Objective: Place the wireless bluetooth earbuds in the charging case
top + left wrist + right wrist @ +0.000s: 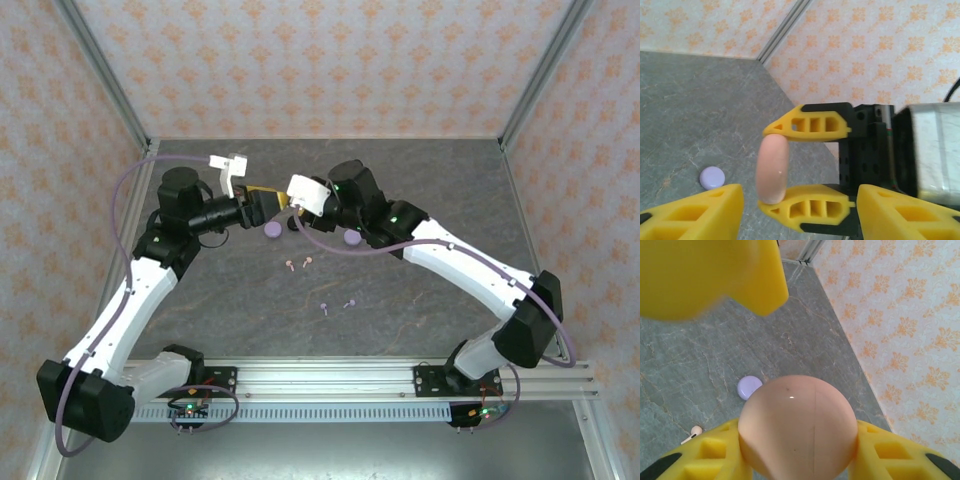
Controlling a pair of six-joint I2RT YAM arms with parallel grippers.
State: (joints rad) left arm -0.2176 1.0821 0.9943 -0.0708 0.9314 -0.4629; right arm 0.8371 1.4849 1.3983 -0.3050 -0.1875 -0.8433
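Earbuds loose on the table, pink case held up off it.
Right claw is clamped on the case's rim; left claw stands apart, nothing in it, just beside the case. The pink pair lies near the case toward the arm bases, the lavender pair farther that way. They look tiny, light, hard and slippery; pinch the stem gently.

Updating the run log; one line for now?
right end effector: shut on pink case | left end effector: open | earbuds: on table
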